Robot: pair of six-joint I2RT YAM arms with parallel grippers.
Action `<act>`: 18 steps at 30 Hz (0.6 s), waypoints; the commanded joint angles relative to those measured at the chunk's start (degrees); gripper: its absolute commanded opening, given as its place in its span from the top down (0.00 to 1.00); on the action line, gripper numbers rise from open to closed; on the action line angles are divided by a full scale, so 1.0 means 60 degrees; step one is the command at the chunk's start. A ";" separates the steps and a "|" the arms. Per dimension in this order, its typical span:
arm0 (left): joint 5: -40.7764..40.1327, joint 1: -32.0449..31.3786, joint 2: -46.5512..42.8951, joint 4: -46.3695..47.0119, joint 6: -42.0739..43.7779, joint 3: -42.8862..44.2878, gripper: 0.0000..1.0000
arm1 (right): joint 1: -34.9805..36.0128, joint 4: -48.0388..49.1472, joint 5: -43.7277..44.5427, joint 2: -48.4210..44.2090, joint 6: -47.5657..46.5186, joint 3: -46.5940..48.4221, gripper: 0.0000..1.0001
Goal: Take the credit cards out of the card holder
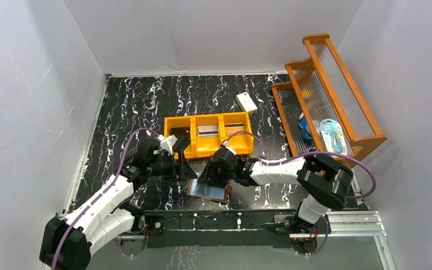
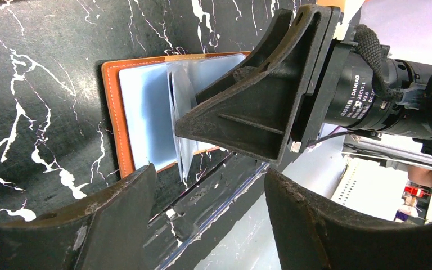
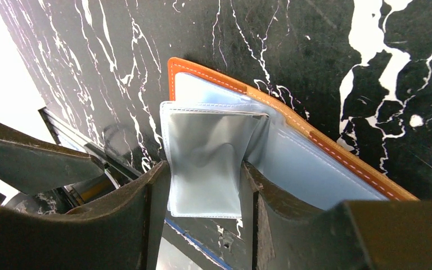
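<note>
Closest in, right by the arm bases at the near edge of the table, the card holder [image 1: 205, 191] lies spread open, pale blue faces up, its long side running left to right along that edge. Now look at the right gripper [image 3: 202, 169]: it's down over the card holder, jaws about half apart and closed across one clear sleeve [image 3: 205, 157], which stands up from the fold and buckles between the two fingers. Whether a card sits inside that sleeve, I can't tell; it looks see-through from here. On the other side, the left gripper [image 2: 208, 180] hangs with jaws wide and nothing in them, just left of the card holder and a touch farther back, mouth turned toward the raised sleeve. So the right arm is the one in contact, the left a short reach away. Behind them the orange tray [image 1: 209, 151] holds a black card [image 1: 178, 134] in its left compartment and a silvery card [image 1: 207, 130] in the middle one. My read: the left must come in rightward, along that long side, to pick anything out of the sleeve.
</note>
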 commanded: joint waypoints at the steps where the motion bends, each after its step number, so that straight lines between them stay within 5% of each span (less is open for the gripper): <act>1: 0.0429 -0.0089 0.0063 0.0020 -0.0270 -0.0002 0.33 | -0.0023 -0.0213 -0.0213 -0.0045 0.0037 -0.0293 0.44; 18: -0.0333 -0.0120 0.0070 -0.0241 -0.0375 0.0035 0.34 | -0.0041 -0.1549 -0.0030 0.0309 -0.0380 0.0405 0.39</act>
